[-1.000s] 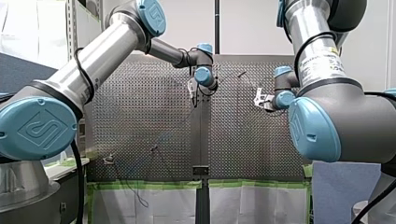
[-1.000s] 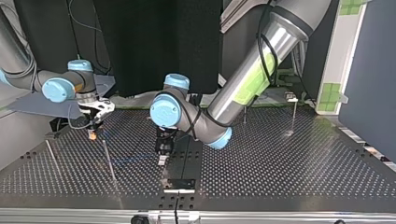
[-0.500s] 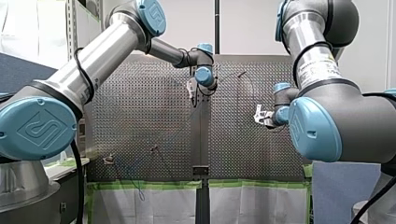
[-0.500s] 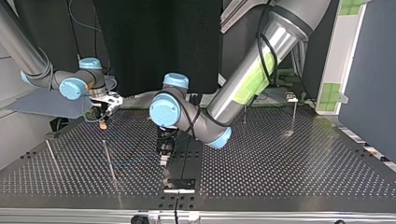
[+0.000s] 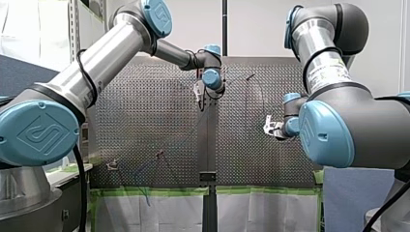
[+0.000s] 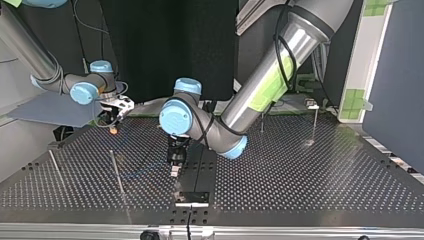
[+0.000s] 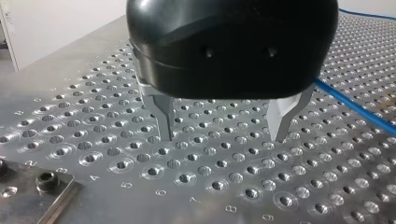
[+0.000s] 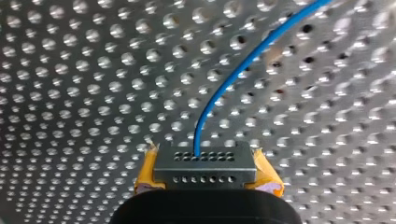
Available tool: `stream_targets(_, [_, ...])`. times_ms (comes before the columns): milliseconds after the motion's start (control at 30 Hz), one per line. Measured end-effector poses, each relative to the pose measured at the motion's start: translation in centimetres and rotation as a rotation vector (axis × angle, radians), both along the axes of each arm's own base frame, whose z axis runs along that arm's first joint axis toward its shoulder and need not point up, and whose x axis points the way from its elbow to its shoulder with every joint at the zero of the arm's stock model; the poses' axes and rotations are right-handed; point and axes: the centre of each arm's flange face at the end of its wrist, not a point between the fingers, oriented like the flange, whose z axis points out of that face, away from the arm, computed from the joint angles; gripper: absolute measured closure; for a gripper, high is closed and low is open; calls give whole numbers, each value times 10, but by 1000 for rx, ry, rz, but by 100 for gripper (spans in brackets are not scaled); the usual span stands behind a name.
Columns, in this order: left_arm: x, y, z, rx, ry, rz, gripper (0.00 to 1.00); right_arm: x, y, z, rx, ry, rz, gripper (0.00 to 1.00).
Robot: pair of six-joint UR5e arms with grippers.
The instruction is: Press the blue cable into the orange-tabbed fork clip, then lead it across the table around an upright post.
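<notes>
R gripper [image 8: 204,161], yellow pads, jaws closed on grey holed block at end of blue cable [image 8: 219,93]; cable curves away from it over the holed table [image 8: 70,93]. L gripper [image 7: 223,128] hangs just above table, jaws open w/ nothing between; cable runs past beside one finger, not touching. Top view: R gripper at left, L gripper near middle

Robotics lab, test cell. Evidence: perforated metal desk [image 6: 300,170] (holes numbered), industrial left arm [image 5: 106,53] and right arm [image 5: 333,67] flanking it, dark backdrop [image 6: 170,45] behind, green tape [image 5: 150,191] along desk edge.
</notes>
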Motion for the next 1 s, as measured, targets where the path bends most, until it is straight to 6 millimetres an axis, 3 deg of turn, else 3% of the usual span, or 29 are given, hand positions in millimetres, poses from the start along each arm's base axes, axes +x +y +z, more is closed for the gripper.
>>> stream_targets(667, [0, 0, 0, 0, 0, 0, 2, 0, 9, -107, 77, 24, -28, 100])
stream_targets(1000, [0, 1, 0, 0, 0, 8, 2, -11, 14, -161, 102, 35, -50, 100])
